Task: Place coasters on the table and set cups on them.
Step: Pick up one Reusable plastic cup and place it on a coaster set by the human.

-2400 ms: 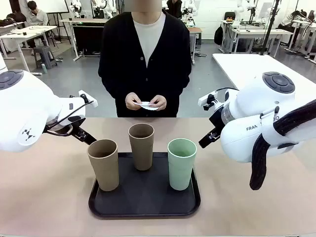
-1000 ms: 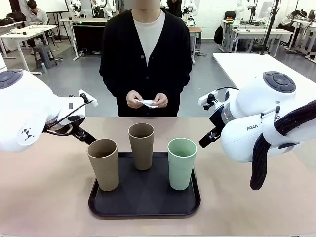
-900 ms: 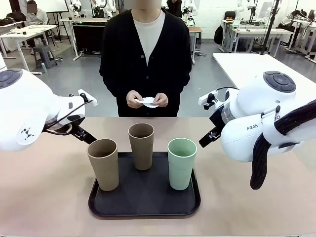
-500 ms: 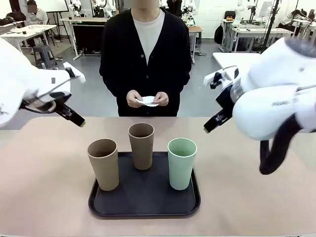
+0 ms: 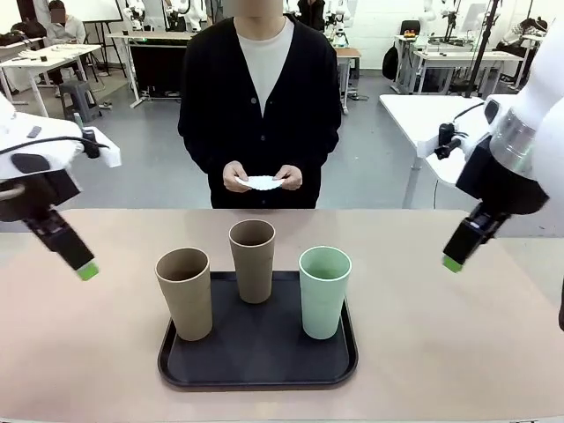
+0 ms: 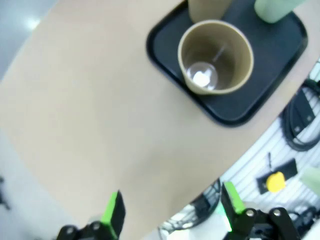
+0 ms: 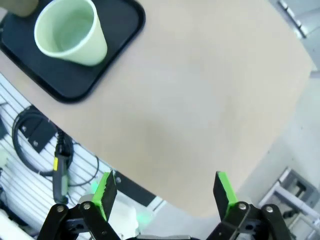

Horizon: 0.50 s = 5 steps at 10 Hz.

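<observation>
Your left gripper (image 6: pixel 172 210) and right gripper (image 7: pixel 165 191) have swung outward from the black tray (image 5: pixel 257 374), jaws spread, empty. Cups (image 5: pixel 254 260) stand on it; the person's hands (image 5: pixel 236 179) pinch coasters (image 5: pixel 263 182) beyond it. Rushing back could topple a cup.

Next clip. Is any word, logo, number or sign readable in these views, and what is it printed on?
No text is readable.
The tan cups, mint green cup, black tray and the coasters the person holds are plain, with no print.
No lettering shows on the white arm housings.
In the room behind, any labels are too small to read.
In the wrist views, the gear below the table edge is too blurred to read.
</observation>
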Available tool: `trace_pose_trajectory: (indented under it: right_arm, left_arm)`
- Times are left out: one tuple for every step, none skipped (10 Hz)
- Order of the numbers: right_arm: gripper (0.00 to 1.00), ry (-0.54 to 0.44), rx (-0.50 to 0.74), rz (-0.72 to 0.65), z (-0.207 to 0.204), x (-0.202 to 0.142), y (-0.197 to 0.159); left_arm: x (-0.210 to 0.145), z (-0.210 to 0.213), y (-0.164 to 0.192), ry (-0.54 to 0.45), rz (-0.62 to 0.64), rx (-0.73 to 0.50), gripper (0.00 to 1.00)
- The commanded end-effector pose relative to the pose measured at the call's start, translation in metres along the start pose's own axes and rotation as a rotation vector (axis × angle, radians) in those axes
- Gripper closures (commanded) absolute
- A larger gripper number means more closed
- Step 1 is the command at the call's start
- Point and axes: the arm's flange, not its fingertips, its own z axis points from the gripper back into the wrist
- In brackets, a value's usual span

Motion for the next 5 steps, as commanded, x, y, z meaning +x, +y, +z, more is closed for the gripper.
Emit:
trace_pose_trajectory:
  right_arm:
    - [0.0,0.038,-0.028,-0.016,-0.057,-0.012,-0.009]
    - [0.0,0.0,0.0,0.0,0.0,0.0,0.0]
    - [0.0,0.0,0.0,0.0,0.0,0.0,0.0]
    - [0.0,0.0,0.0,0.0,0.0,0.0,0.0]
    - [0.0,0.0,0.0,0.0,0.0,0.0,0.0]
  left_arm:
    - [-0.035,-0.032,0.005,-0.013,0.059,0.021,0.0]
    - [0.0,0.0,0.0,0.0,0.0,0.0,0.0]
    - [0.0,0.0,0.0,0.0,0.0,0.0,0.0]
    - [0.0,0.0,0.0,0.0,0.0,0.0,0.0]
    - [0.0,0.0,0.0,0.0,0.0,0.0,0.0]
